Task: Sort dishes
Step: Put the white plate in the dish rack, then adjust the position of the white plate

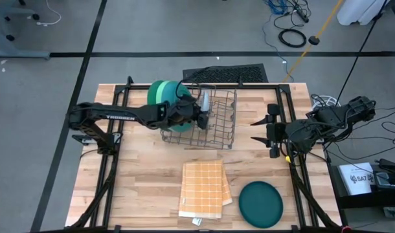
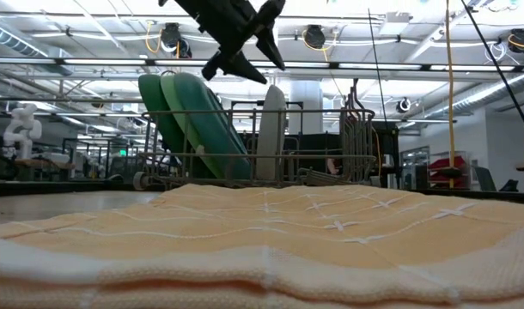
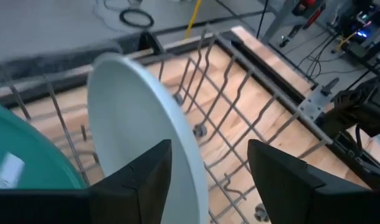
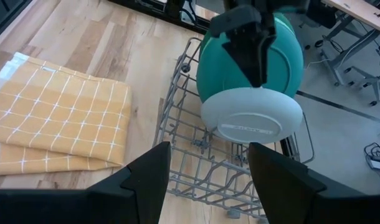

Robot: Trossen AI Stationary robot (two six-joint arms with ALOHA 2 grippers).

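A grey wire rack stands at the table's far middle. Two green plates and a teal plate lean on edge in its left end. A pale blue-grey plate stands on edge in a slot beside them, its lower rim between the wires. My left gripper hangs open just above that plate's top rim, touching nothing. A dark teal plate lies flat at the table's near right. My right gripper is open, right of the rack, with nothing in it.
A folded orange-yellow checked cloth lies on the near middle of the table, left of the dark teal plate. The rack's right half holds no plates. Black frame rails run along the table's sides.
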